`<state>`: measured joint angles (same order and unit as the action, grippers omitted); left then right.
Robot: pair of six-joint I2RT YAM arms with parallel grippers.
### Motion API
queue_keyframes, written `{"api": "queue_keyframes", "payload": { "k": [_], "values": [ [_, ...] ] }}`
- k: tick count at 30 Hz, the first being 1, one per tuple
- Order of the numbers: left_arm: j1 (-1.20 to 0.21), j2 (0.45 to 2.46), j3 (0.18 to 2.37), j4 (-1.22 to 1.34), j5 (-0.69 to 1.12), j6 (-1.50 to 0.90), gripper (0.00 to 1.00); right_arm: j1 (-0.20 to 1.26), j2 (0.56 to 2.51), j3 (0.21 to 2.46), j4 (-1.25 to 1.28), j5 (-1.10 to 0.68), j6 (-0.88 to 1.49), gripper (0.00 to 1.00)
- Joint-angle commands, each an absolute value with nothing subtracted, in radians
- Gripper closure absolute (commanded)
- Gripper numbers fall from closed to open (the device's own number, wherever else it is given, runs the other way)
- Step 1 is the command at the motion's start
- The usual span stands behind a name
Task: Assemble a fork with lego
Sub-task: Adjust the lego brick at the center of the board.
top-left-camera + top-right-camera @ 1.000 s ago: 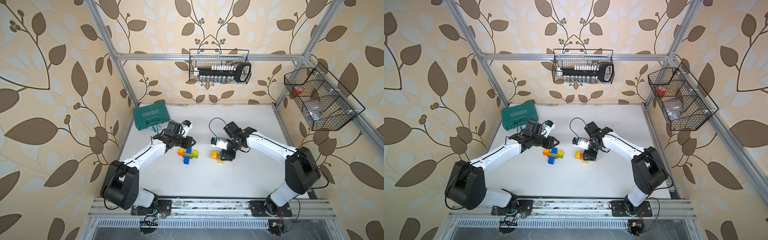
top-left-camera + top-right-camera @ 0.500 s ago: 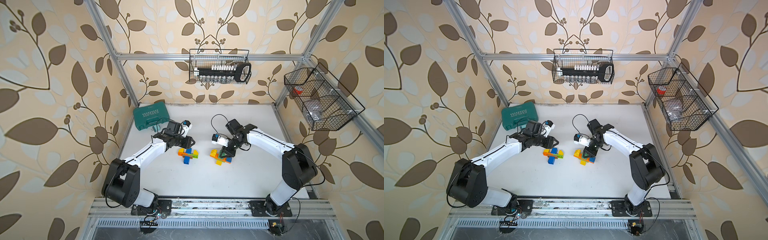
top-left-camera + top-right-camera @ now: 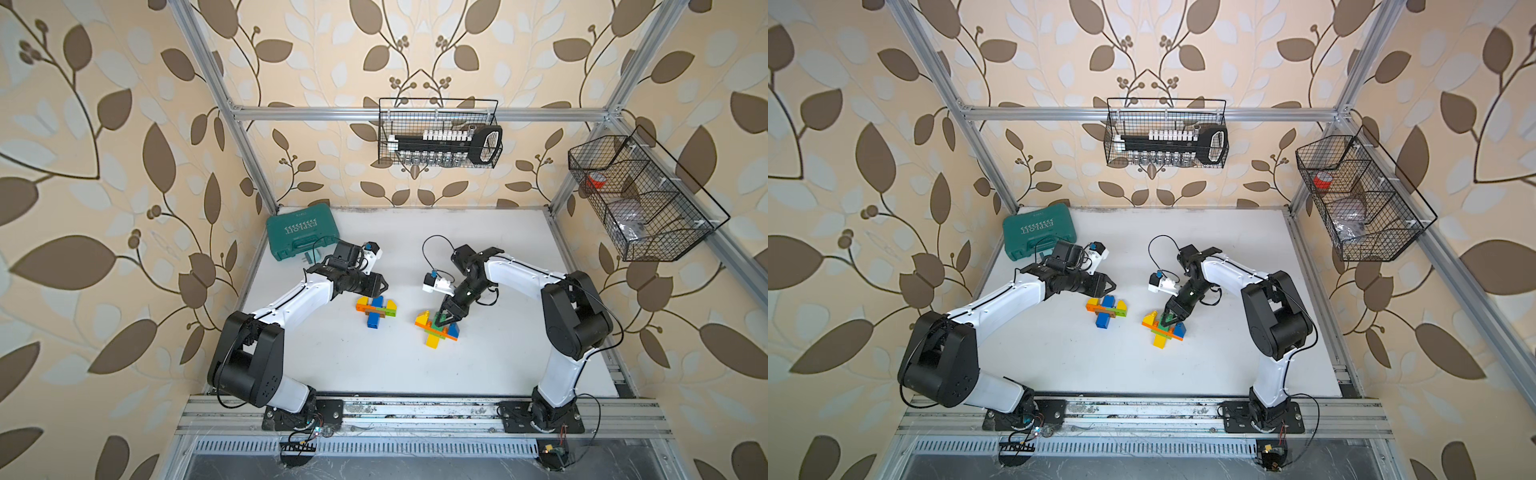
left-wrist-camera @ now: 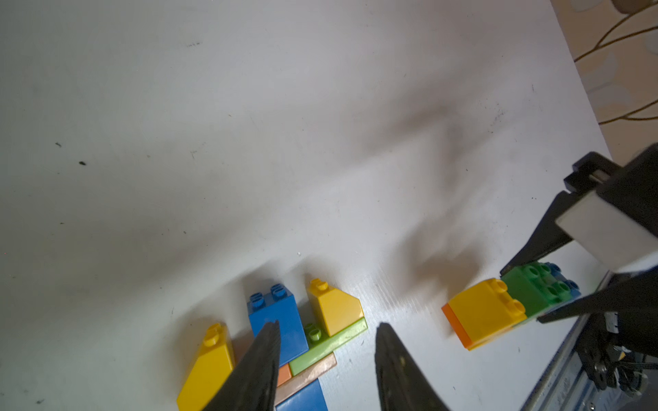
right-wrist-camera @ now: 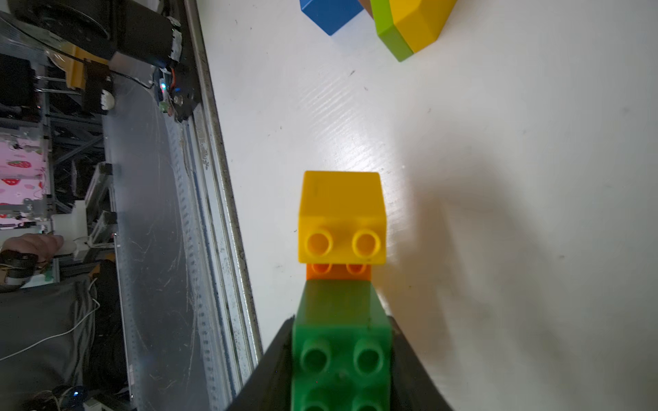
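The right gripper [image 3: 445, 316] is clamped on the green brick [image 5: 341, 341] atop 1 lego cluster [image 3: 432, 340], at 3 o'clock of the other cluster [image 3: 376, 309]. Any pull may drag everything along (studs bind) or twist it apart. The left gripper [image 4: 327, 325] hangs open and empty at that other cluster's 12 o'clock.

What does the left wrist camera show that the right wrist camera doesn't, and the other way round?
Left wrist only: the open left gripper, and a blue brick beside the green brick. Right wrist only: a pink strawberry print beyond the table. Both: the right gripper shut on that green brick, with the yellow brick next to it.
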<state>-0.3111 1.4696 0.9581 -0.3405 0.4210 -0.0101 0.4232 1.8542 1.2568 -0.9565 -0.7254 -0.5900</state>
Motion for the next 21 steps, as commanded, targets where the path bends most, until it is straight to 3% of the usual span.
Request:
{"api": "queue_keyframes", "payload": {
  "k": [1, 7, 12, 17, 21],
  "values": [
    [-0.291, 1.47, 0.986, -0.336, 0.446, -0.001, 0.53, 0.399, 1.881, 1.301, -0.993, -0.784, -0.592, 0.51],
    [-0.269, 1.482, 0.98, -0.32, 0.479, -0.008, 0.49, 0.359, 1.95, 1.364, -1.023, -0.816, -0.61, 0.42],
    [-0.228, 1.471, 0.964, -0.31, 0.462, -0.022, 0.48, 0.319, 1.955, 1.379, -0.982, -0.765, -0.575, 0.41],
    [-0.113, 1.398, 0.868, -0.161, 0.384, -0.136, 0.42, 0.26, 1.803, 1.245, -0.696, -0.593, -0.432, 0.38],
    [0.001, 1.381, 0.814, -0.052, 0.356, -0.184, 0.35, 0.176, 1.641, 1.074, -0.391, -0.489, -0.27, 0.3]
  ]
}}
